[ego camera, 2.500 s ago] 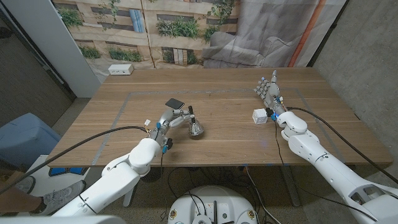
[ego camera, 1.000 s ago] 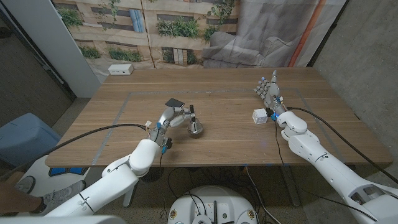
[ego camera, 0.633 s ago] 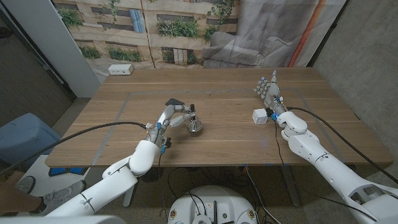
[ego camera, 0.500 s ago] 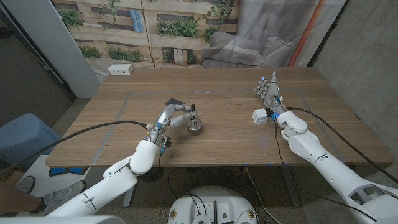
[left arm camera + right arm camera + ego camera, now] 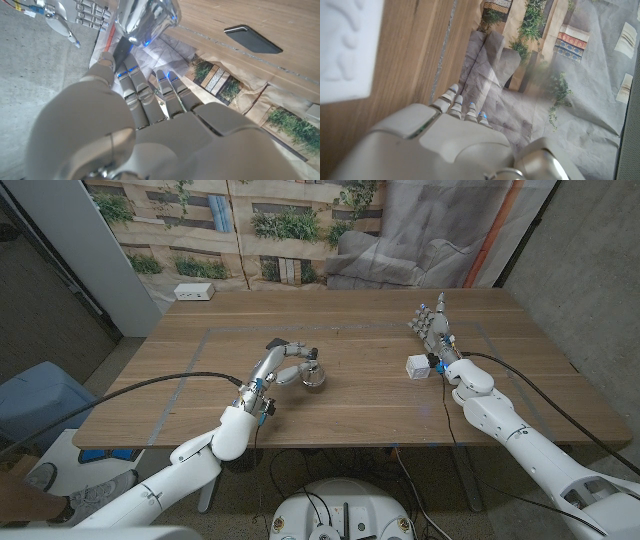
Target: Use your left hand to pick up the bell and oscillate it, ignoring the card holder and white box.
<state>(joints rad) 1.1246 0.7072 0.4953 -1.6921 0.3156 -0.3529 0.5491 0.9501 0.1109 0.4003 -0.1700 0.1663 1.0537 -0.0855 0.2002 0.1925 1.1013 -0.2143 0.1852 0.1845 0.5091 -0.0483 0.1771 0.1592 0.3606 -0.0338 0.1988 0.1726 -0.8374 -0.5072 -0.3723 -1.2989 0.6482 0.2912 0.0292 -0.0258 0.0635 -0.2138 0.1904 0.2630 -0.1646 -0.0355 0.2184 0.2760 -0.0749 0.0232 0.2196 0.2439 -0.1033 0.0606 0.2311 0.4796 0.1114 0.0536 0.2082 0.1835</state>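
- One wooden table (image 5: 360, 395) bears everything; its near edge is cut off behind both arms.
- One left hand (image 5: 283, 368) grips the one shiny silver metal bell (image 5: 314, 375), lifted and tilted; its black handle shows between thumb and fingers (image 5: 131, 85).
- One right hand (image 5: 432, 330) stands with fingers straight and close together, holding nothing.
- One small white cube-shaped box (image 5: 418, 367) sits just beside that hand.
- One flat dark card holder (image 5: 252, 39) lies just beyond the left hand, partly hidden in the head view.
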